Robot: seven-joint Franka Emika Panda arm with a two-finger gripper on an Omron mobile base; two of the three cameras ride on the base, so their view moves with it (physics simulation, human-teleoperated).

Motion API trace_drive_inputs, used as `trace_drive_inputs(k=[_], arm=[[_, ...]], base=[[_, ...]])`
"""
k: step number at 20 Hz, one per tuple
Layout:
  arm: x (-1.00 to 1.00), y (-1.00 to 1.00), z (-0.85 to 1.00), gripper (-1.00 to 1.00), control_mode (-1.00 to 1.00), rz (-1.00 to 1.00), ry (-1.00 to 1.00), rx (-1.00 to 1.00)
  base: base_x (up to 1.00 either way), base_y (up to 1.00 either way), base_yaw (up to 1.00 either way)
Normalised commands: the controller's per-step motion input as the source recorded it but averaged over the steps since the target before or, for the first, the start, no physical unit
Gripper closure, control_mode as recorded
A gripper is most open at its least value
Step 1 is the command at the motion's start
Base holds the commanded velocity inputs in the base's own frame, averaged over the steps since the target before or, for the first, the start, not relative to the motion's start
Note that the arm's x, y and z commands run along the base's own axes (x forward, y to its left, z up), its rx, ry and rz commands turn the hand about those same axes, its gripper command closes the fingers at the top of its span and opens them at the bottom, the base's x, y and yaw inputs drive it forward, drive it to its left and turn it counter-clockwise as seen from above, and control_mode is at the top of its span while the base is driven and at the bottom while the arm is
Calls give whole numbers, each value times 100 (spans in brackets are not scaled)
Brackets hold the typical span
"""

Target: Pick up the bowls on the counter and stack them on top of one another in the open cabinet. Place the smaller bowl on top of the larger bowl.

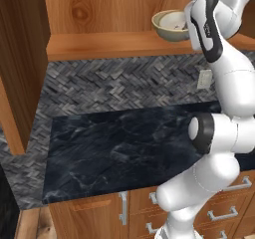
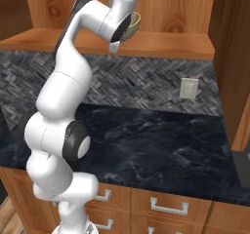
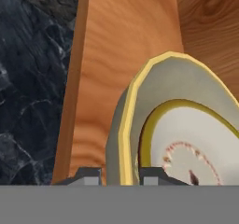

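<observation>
Bowls first: your larger bowl, olive-grey with a pale yellow rim, sits on the wooden shelf board of the open cabinet. In the hand view you look straight along the pincer at that bowl; its rim wall stands between the two dark fingertips, one tip outside the wall, the other inside it. The tips sit close on either side of the rim, so you appear to be gripping the larger bowl by its wall, though contact itself is hard to confirm. Just inside the rim, beyond the inner fingertip, you can see a second, cream surface with a yellowish edge and a dark spot; that is the smaller bowl nested there. From the right base view your hand covers most of the bowl, leaving a sliver of rim. Below the pincer lies the black counter.
</observation>
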Motion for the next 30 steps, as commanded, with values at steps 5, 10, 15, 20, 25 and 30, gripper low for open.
trace_drive_inputs(k=[5, 10, 15, 20, 25, 30], arm=[[-4, 0, 0, -100, -100, 0, 0, 1], [-67, 15, 0, -100, -100, 0, -17, 0], [-100, 36, -3, -100, -100, 0, -23, 0], [-100, 48, -33, -100, -100, -2, -11, 0], [-100, 37, -65, -100, -100, -5, -1, 0], [-100, 19, -93, -100, -100, -3, 0, 0]], base=[[0, 0, 0], [0, 0, 0], [0, 0, 0], [0, 0, 0], [0, 0, 0], [0, 0, 0]])
